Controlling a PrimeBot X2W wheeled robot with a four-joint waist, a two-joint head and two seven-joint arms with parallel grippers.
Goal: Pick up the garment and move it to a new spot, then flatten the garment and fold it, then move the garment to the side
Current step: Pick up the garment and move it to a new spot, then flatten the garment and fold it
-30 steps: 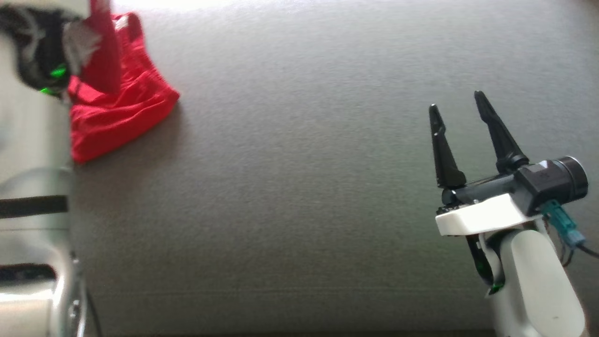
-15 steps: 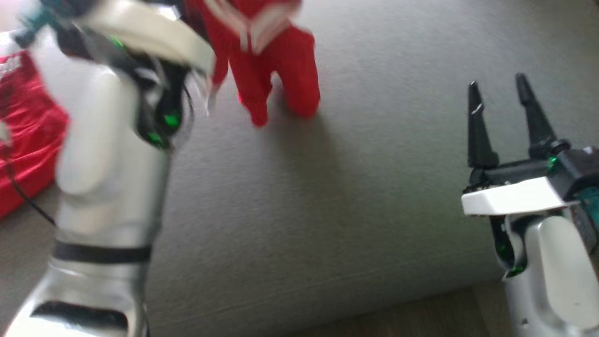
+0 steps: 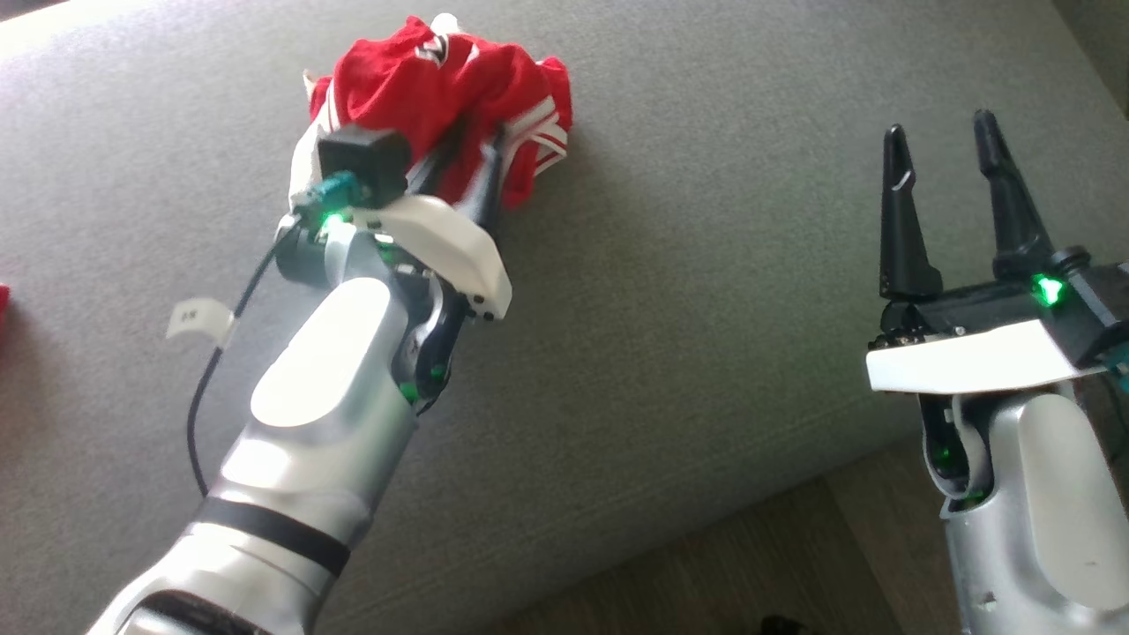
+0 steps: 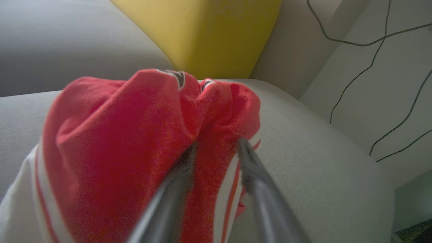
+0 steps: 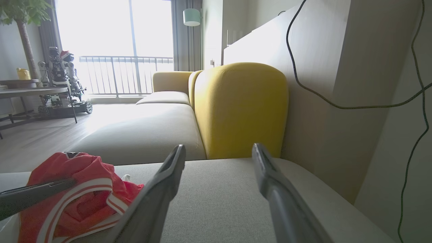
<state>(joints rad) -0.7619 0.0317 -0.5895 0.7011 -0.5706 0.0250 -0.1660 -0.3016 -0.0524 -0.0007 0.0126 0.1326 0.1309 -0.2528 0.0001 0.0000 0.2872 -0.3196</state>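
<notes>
You have one red garment [image 3: 441,88] with white stripes at eleven o'clock in the head view. One more scrap of red cloth [image 3: 3,300] sits at the nine o'clock edge.

Count two grippers, the left gripper [image 3: 476,154] and the right gripper [image 3: 939,128], with two dark fingers [image 3: 900,229] each.

One white tag [image 3: 201,319] shows toward nine o'clock.

The right wrist view gives you two yellow backrests [image 5: 241,108], one teal lamp [image 5: 191,17] at twelve o'clock and one tree [image 5: 25,33] at ten.

No legible text, number or brand anywhere. Small white tag [image 3: 201,317] on a black cable [image 3: 190,423]: a few dark marks, too small and blurred to read. Dark-edged patch [image 3: 432,50] printed near the top fold of the red garment [image 3: 459,88]: crumpled, possibly a logo, not readable in the head or left wrist view.
</notes>
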